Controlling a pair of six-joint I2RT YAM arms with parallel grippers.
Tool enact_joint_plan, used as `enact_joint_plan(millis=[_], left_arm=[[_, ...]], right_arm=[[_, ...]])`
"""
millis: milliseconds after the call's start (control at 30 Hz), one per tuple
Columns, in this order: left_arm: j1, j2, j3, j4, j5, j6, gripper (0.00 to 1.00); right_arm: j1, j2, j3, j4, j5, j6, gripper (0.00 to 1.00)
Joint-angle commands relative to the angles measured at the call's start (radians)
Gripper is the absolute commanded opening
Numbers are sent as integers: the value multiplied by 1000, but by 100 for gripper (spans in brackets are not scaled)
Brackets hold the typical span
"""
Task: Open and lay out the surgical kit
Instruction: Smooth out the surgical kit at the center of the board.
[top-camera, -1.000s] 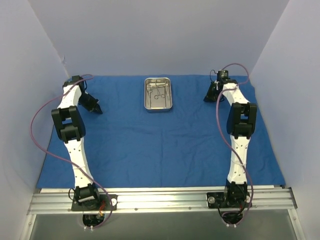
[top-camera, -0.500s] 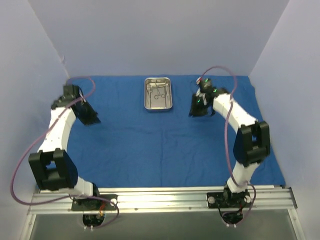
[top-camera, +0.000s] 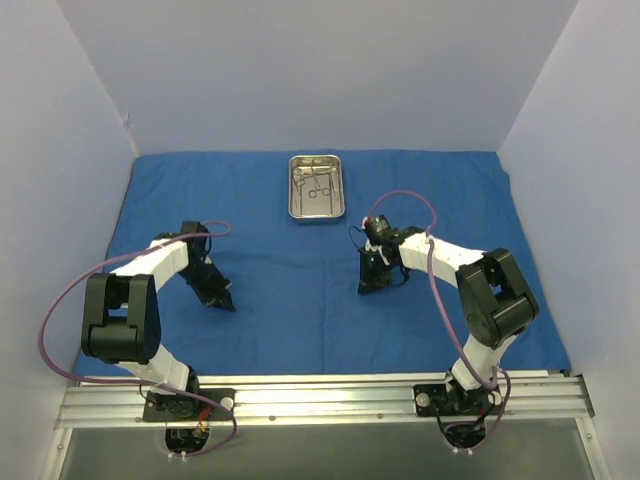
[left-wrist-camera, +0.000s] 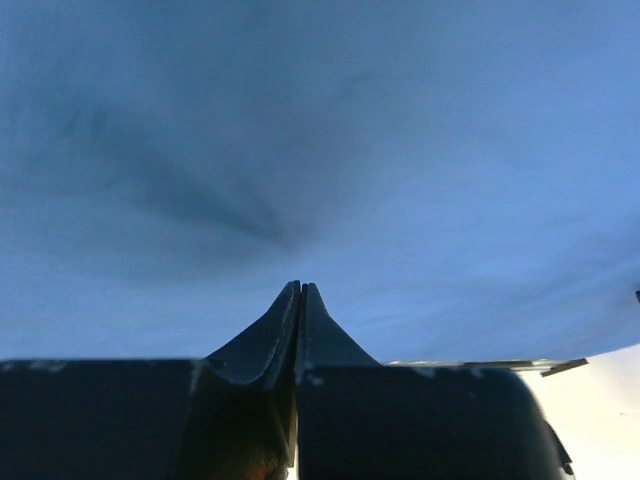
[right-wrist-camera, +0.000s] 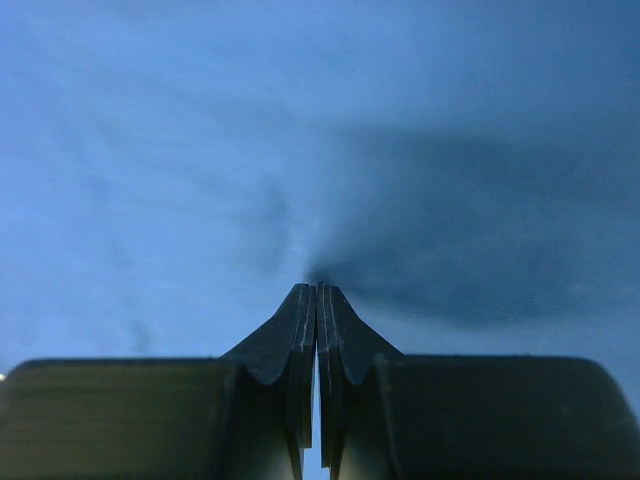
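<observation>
The deep-blue drape (top-camera: 300, 290) lies spread flat over the table. On its far middle stands the shiny steel tray (top-camera: 316, 187), with thin silver ring-handled instruments (top-camera: 318, 183) lying inside. My left gripper (top-camera: 227, 303) hovers low over the drape at the near left, shut with nothing between its fingers (left-wrist-camera: 300, 292). My right gripper (top-camera: 366, 288) is low over the drape right of centre, also shut and empty (right-wrist-camera: 317, 290). Both wrist views show only blue cloth ahead of the fingertips.
Pale walls close in the table on the left, right and back. A metal rail (top-camera: 320, 397) with both arm bases runs along the near edge. The left arm's cable (top-camera: 60, 300) loops out over the drape's left edge.
Both arms have pulled back from the far corners toward the near middle of the drape. The right gripper has shut. The tray has not moved.
</observation>
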Motion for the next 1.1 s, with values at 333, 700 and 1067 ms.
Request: enact_joint_plan(millis=[333,700,1067], left_arm=[[0,-65,-194,-5,-55,-91,2],[5,-117,-85,-97,-81,-64,2],[-14,-275,179,87,90,99,33]], right_arm=[[11,-42,-275,37,24,43,0],[-36,-100,-103,-130,127,-4,0],[-227,-117,138,-98,65,-171,58]])
